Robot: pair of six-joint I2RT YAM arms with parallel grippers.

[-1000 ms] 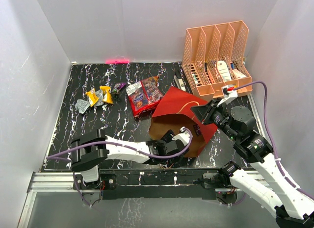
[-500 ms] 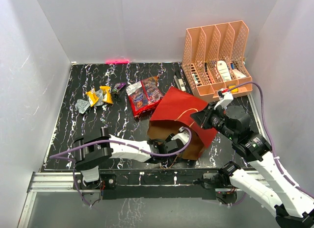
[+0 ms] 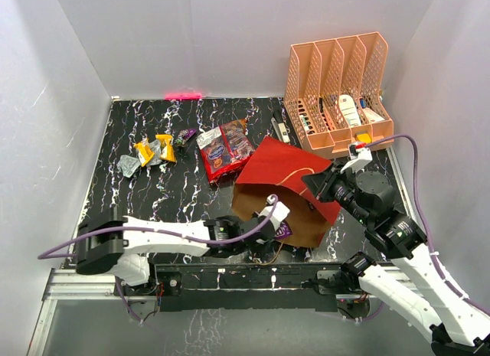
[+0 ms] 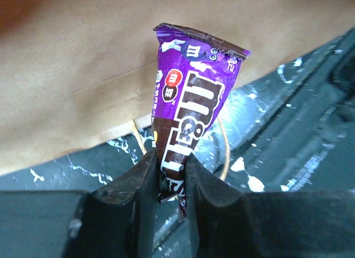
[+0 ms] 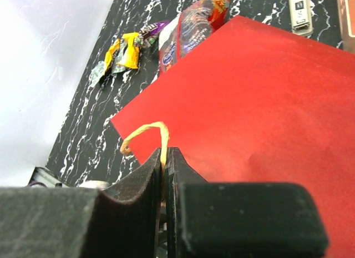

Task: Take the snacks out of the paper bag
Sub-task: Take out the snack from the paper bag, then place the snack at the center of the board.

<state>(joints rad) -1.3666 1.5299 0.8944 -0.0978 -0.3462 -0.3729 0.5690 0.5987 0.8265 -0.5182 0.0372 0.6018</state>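
1. Two grips to watch from above.
   - Clamping a purple packet [image 3: 285, 231] in the left tool [image 3: 280, 223], right at the near lip of the paper bag [image 3: 279, 161].
   - Bag on its side on the surface [image 3: 138, 203], mouth toward the arms.
   - Pinching the bag's cord handle [image 3: 295, 173] with the right tool [image 3: 320, 184].
   - Could drag the whole bag along if the packet snags that lip on the way out.
   - Already out and well apart at the far left: yellow and silver packets [image 3: 149, 151], a small purple one [image 3: 186, 135] and one red bag [image 3: 226, 149].
   - Orange rack [image 3: 337, 80] at the far right, clear of any likely path, with a dark slim bar [image 3: 280, 128] just beside it.

2. Over to the left wrist.
   - Gripping only the bottom end of the packet, most of it standing free above the pads.
   - Might slip or swing loose on a quick lift; glossy, crinkly wrap by the look of it.
   - Kraft inside [image 4: 72, 75] close behind.
   - Second handle loop [image 4: 226, 152] lying on the surface just beneath the packet, liable to hook it.

3. Now the right wrist.
   - Shut tight on the thin cord, nothing else between the pads.
   - Little margin there: could slide off the cord and let the red flap sag over the mouth.
   - Cannot tell from here whether more snacks remain inside.
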